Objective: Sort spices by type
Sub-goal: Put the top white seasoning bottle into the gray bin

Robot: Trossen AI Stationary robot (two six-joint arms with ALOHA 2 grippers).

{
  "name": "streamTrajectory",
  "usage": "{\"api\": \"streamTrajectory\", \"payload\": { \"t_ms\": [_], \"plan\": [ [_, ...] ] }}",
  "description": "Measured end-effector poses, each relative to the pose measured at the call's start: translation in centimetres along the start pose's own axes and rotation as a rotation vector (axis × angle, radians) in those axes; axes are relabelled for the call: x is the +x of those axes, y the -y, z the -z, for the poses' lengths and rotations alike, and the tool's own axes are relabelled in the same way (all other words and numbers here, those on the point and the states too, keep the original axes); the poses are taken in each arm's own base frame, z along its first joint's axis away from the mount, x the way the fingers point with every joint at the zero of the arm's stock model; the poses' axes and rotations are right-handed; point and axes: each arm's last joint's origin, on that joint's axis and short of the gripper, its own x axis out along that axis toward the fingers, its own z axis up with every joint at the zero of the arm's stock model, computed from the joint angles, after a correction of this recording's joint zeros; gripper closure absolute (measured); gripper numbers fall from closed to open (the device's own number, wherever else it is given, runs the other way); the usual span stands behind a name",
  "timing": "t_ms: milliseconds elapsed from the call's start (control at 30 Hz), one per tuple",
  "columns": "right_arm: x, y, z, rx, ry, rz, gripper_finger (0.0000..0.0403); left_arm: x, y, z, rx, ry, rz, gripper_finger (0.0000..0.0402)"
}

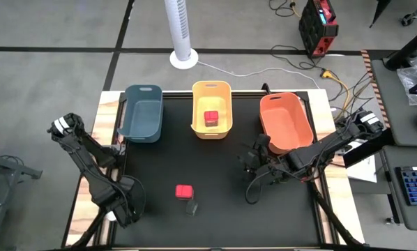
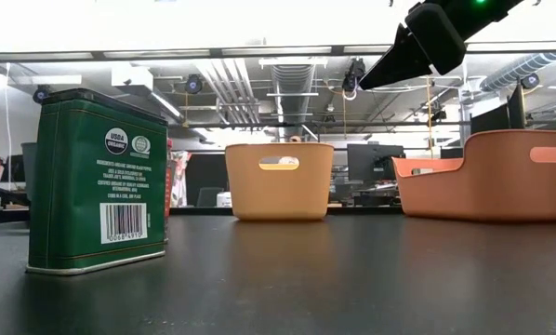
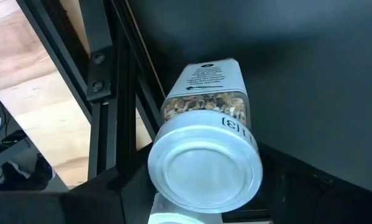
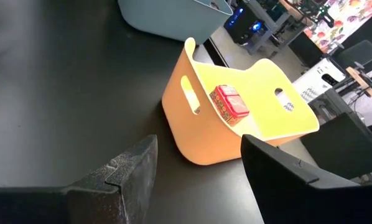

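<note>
Red-lidded spice jar (image 1: 211, 118) in yellow bin (image 1: 213, 130); left fingers hold white-lidded jar (image 3: 206, 163); right fingers (image 4: 136, 169) apart.

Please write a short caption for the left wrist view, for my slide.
Left tool holding a white-lidded spice jar above the black table.

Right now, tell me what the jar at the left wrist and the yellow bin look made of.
Jar: clear body, glass or hard plastic, since the spice shows through; its white round lid looks like smooth, slightly glossy plastic.
Yellow bin: moulded plastic, matte-smooth, with rounded walls and cut-out handles.
</note>
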Motion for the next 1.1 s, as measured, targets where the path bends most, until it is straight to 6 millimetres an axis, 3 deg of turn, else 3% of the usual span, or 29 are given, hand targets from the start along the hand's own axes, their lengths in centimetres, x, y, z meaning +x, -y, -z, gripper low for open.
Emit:
{"api": "streamTrajectory", "payload": {
  "t_ms": [833, 1100],
  "plan": [
    [0.02, -0.02, 0.02, 0.004, 0.003, 0.0, 0.0179, -0.01, 0.04, -0.29, 0.03, 0.08, 0.041, 0.0171],
    [0.02, -0.03, -0.02, 0.008, 0.007, 0.0, 0.0179, -0.07, 0.1, -0.28, 0.05, 0.087, 0.054, 0.0216]
  ]
}}
